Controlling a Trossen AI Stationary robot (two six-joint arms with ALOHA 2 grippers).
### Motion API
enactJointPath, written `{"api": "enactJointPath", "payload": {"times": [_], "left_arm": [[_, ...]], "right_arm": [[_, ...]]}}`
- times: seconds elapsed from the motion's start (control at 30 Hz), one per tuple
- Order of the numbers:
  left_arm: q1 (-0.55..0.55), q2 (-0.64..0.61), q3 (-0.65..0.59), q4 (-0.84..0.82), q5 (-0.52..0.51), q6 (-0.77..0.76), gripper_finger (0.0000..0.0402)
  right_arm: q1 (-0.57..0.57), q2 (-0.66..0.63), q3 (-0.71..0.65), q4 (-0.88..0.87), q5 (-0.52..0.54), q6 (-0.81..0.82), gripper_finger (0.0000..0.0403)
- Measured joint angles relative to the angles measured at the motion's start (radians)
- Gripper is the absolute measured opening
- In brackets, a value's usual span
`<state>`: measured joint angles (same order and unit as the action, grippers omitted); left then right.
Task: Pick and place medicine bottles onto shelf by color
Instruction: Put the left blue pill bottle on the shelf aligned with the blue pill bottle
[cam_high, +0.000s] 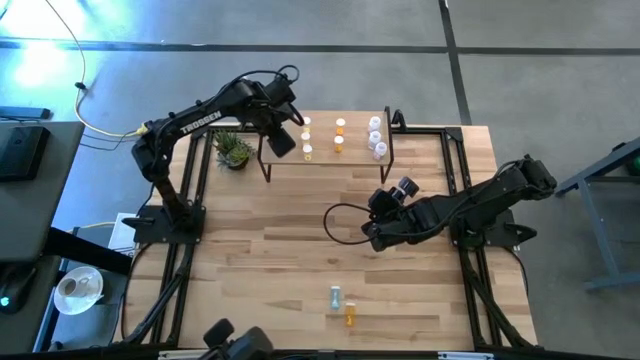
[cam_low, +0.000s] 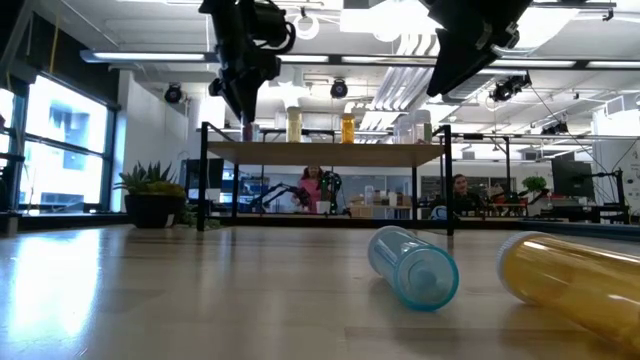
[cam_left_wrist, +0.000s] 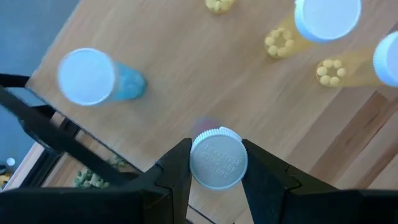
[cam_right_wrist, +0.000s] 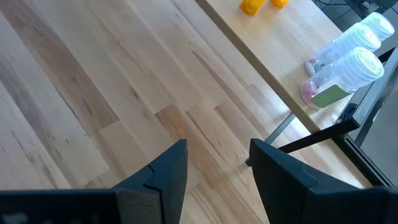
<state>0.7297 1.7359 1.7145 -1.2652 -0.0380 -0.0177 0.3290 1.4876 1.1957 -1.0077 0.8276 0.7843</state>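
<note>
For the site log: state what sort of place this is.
Probably a robotics lab in an open-plan office: two arms at a wooden table, exposed ceiling ducts, and people at desks behind.

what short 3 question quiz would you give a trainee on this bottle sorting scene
1. True or false: the left hand is shut on a white-capped medicine bottle above the small wood-topped, black-legged shelf.
2. How many bottles lie on the big slatted wooden table near its front edge? A) one B) two C) four
3. Fill in: the right hand is open and holds ____.

Key: 1 true; 2 B, a pale blue bottle and an orange bottle; 3 nothing.
</note>
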Motion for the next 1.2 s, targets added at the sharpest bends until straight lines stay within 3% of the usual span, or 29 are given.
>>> {"api": "enactJointPath", "payload": {"times": [0.77, 1.2], "left_arm": [[-0.005, 0.018, 0.000, 0.002, -0.053, 0.003, 0.0114], [-0.005, 0.019, 0.000, 0.002, -0.052, 0.029, 0.0162]], "right_arm": [[0.000, 0.000, 0.000, 0.000, -0.002, 0.000, 0.0165], [0.000, 0.000, 0.000, 0.000, -0.002, 0.000, 0.0165]]}}
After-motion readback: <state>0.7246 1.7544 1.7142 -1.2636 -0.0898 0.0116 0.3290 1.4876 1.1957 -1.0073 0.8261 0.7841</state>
